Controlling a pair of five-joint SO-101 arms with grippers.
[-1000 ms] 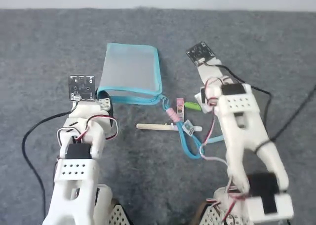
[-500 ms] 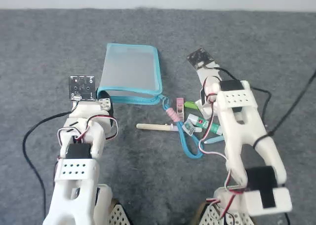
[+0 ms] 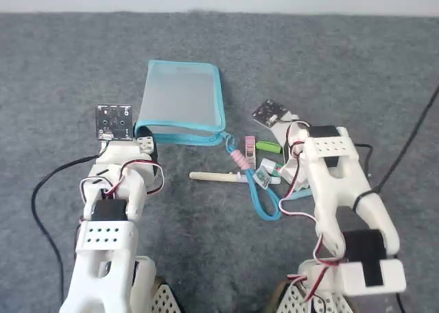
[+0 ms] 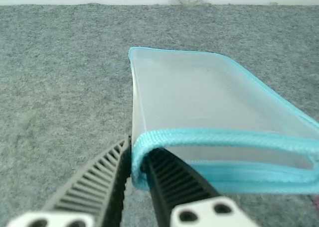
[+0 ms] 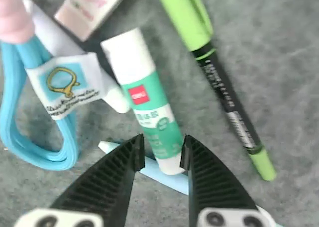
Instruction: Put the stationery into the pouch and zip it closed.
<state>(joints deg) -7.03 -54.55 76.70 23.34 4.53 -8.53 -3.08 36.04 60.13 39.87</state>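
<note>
We judged the glue stick [image 5: 152,112] light, rigid, slick: grip mid-barrel. Right hand [image 5: 162,141] spread around it; left hand [image 4: 137,151] pinched the pouch [image 4: 199,97] rim.

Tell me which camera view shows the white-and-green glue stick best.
The right wrist view: the white-and-green glue stick lies close up, label visible, its end between the fingers of the right gripper. The high view shows the stick small, partly hidden under that arm. The left wrist view faces the translucent blue-trimmed pouch instead.
</note>
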